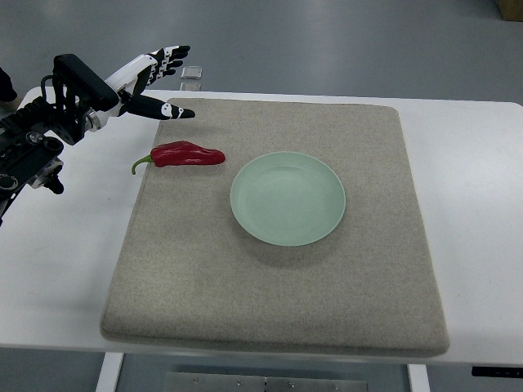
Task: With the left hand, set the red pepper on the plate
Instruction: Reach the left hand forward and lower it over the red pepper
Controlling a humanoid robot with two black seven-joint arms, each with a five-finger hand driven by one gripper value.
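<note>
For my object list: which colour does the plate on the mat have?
The plate is pale mint green, plain without pattern, seen best in the top view.

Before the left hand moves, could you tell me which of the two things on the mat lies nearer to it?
The red pepper: it lies just below the open left hand, at the mat's left edge; the green plate sits further right, near the middle.

A mat (278, 278) is laid on the table (474, 204). The plate (288, 198) is set near the mat's middle. The pepper (186, 154) is placed just left of the plate, apart from it, at the mat's left edge. The left hand (151, 82) is held behind the pepper, at the mat's far left corner.
</note>
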